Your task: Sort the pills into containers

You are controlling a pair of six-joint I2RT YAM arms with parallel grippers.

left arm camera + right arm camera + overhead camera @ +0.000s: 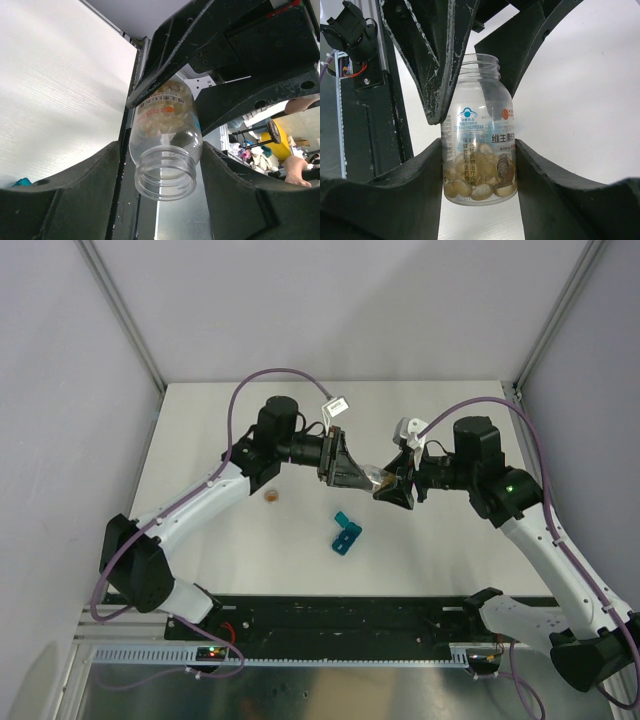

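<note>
A clear, uncapped pill bottle [378, 478] hangs in the air between both arms, lying roughly level. Pale yellow pills [480, 182] fill its base. My right gripper [477, 145] is shut on the bottle's [480, 125] lower body. My left gripper [161, 147] stands around the bottle's [165, 150] shoulder and open neck, its fingers close to the sides with a thin gap on one side. The teal containers [345, 533] lie on the table below and in front of the grippers, apart from both.
A small round orange-tan object [272, 496] sits on the white table [200, 440] to the left of the containers, under the left forearm. A black rail [350, 615] runs along the near edge. Grey walls close the sides and back.
</note>
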